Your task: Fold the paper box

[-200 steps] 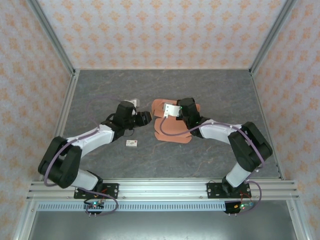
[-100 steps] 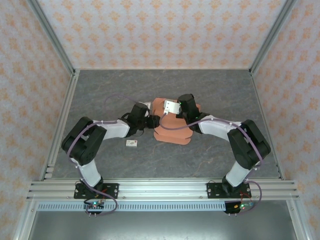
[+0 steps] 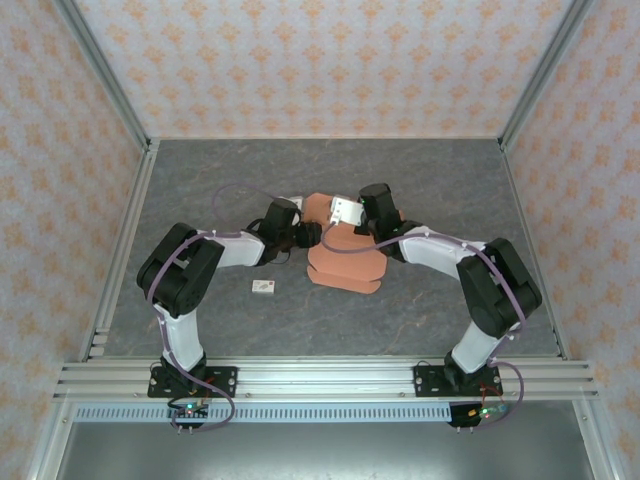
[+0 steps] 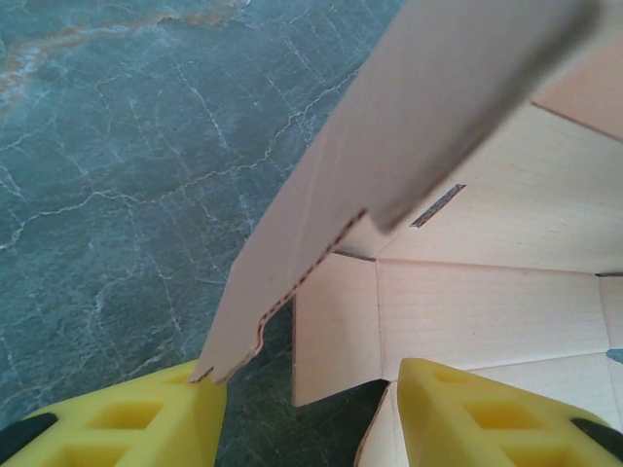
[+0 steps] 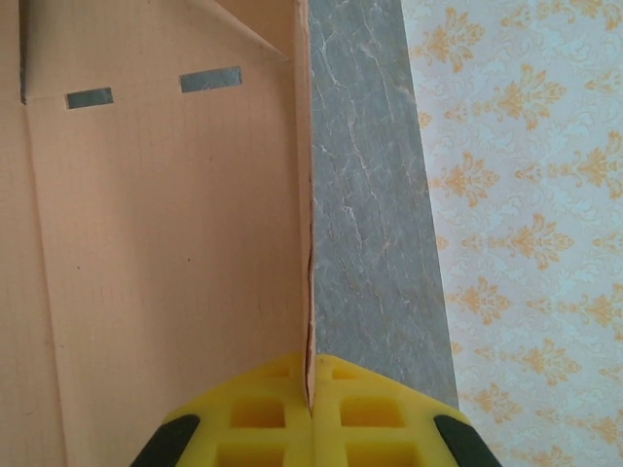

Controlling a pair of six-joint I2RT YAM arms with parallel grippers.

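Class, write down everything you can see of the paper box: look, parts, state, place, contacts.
The paper box is thin salmon-orange cardboard, a die-cut sheet partly folded, lying on the grey table. Creased panels lie flat; one has two slots; a flap with a perforated edge stands raised. The right hand is shut on an upright wall's edge. The open left hand straddles the raised flap, whose corner seems to touch one jaw.

No legible writing in any view.
The small white tag [image 3: 263,287] on the desk [image 3: 420,310] bears a red mark, too small to read as a letter or a sign. The paper box [image 3: 345,265] is plain salmon-orange cardboard with a faint grid texture. The wallpaper [image 3: 320,60] carries an orange ornament pattern, not lettering.
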